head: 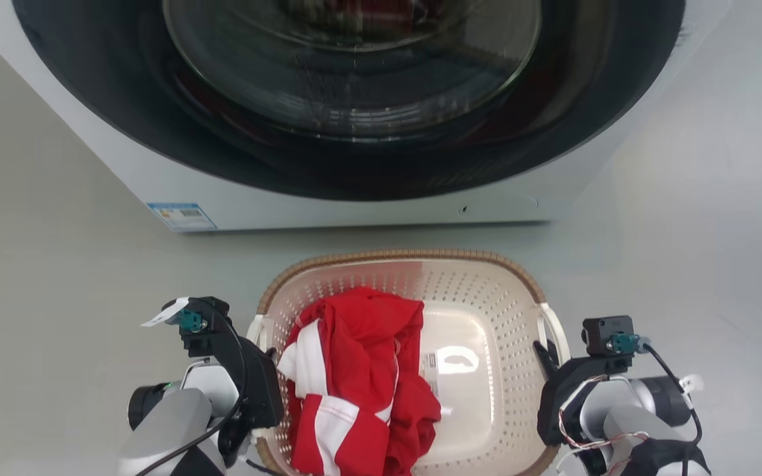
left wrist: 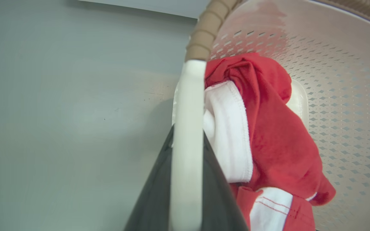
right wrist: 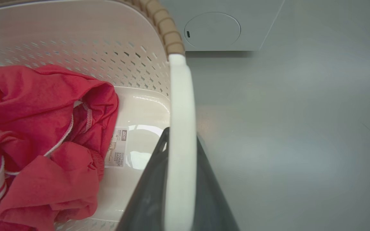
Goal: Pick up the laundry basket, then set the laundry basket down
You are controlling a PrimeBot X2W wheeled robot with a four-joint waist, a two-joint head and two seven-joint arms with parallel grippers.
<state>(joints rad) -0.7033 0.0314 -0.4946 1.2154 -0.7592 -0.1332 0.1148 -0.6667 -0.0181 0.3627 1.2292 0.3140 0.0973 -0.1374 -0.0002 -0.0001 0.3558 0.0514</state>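
Laundry area: front-load washing machine (head: 354, 99) on plain grey floor (head: 43, 277), red clothes (head: 354, 370) in basket (head: 487, 277).

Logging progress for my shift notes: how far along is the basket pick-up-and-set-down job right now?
Done: left gripper and right gripper each clamp a white loop handle of the cream perforated plastic laundry basket. In hand: the lift; whether it is off the grey floor is unclear. Left: setting it down.
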